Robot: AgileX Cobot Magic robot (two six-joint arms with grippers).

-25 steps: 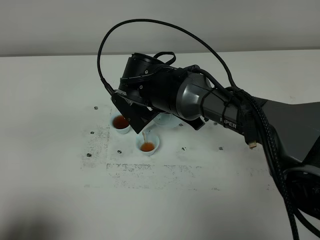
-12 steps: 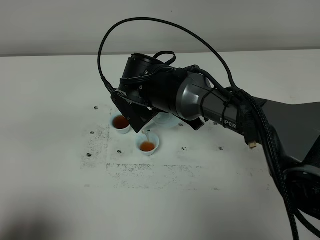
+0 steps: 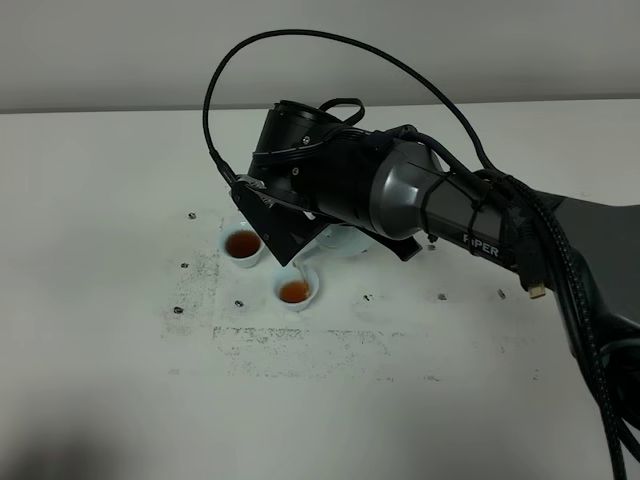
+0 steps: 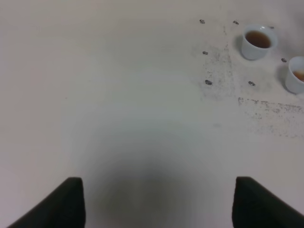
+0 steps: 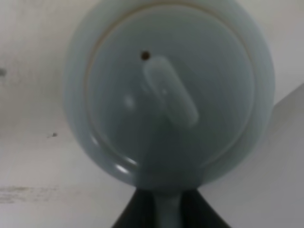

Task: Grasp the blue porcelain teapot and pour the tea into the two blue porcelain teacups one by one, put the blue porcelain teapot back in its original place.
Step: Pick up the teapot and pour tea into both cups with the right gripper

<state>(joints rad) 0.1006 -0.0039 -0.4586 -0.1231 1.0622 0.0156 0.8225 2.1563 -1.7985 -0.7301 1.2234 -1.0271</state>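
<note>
The blue porcelain teapot fills the right wrist view, lid and knob facing the camera. My right gripper is shut on its handle. From the high camera only part of the pot's belly shows under the black wrist, which reaches across the middle. The spout hangs just above the nearer teacup. That cup and the farther teacup both hold brown tea. The same cups, farther and nearer, show in the left wrist view, far from my left gripper, which is open and holds nothing.
The white table carries small dark specks and a scuffed grey patch around the cups. A thick black cable arcs over the right arm. The left arm does not show in the high view.
The right arm and the teapot have shifted slightly to the right and back. The spout stays over the nearer cup. Cups and left gripper have not moved.
</note>
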